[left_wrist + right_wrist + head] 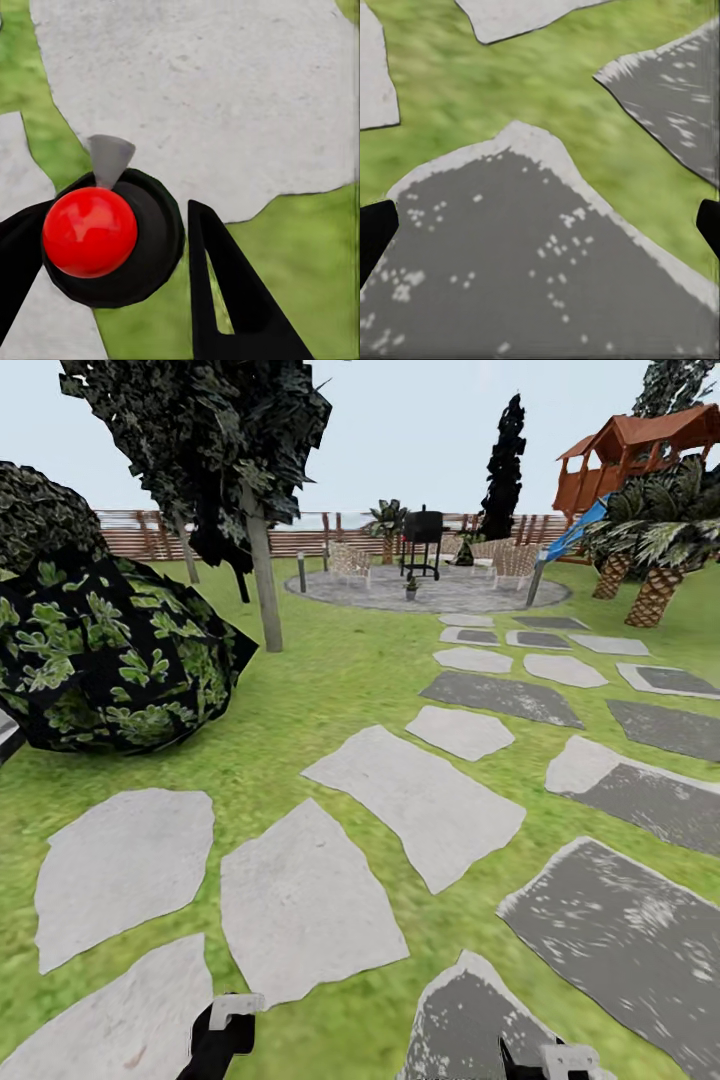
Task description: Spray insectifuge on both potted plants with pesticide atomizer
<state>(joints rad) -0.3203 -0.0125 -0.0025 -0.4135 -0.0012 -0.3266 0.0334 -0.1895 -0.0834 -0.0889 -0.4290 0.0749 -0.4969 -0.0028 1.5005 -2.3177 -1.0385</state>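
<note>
Though both arms hang low, only the left carries anything, the pesticide atomizer. The right gripper [540,225] has its fingers spread wide, their dark tips at opposite edges of the right wrist view over a dark grey flagstone [532,262]. The left gripper [142,262] shows black fingers and a red knob above a pale flagstone [202,97] and grass; its fingers are apart.

Outward, the stepping-stone path [420,800] runs across the lawn [330,680] toward the round paved patio [450,592]. A small potted plant [411,588] stands on the patio in front of a black grill [423,540]. The pesticide atomizer is in plain view between the left gripper's fingers.

Judged risks: the base is well apart from the patio, so any reach now would be futile. A large dark shrub [110,650] and a tree trunk [264,575] flank the left of the route; drifting that way could snag the left arm. Palms [650,560] stand to the right.
</note>
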